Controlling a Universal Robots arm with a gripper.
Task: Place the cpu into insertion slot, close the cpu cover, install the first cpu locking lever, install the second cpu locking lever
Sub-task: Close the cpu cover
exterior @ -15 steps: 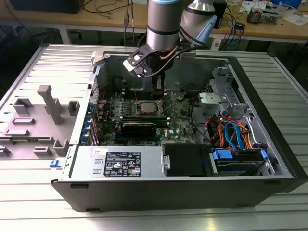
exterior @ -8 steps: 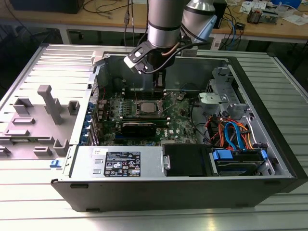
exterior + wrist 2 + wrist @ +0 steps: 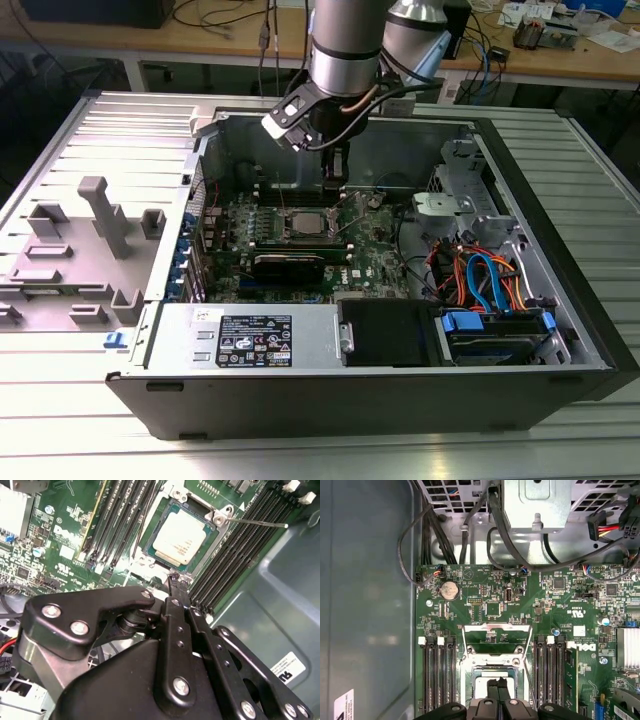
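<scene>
While end effector hangs close above, cpu lies in insertion slot.

First wrist view: cpu mostly lost, the gripper covers its middle and the picture edge cuts off the rest, along with much of the insertion slot. Second wrist view: gripper body blocks the green board right up to the slot's nearest rim. Exterior view: slot detail too small to tell, and the arm hides part of the case's back wall.
</scene>
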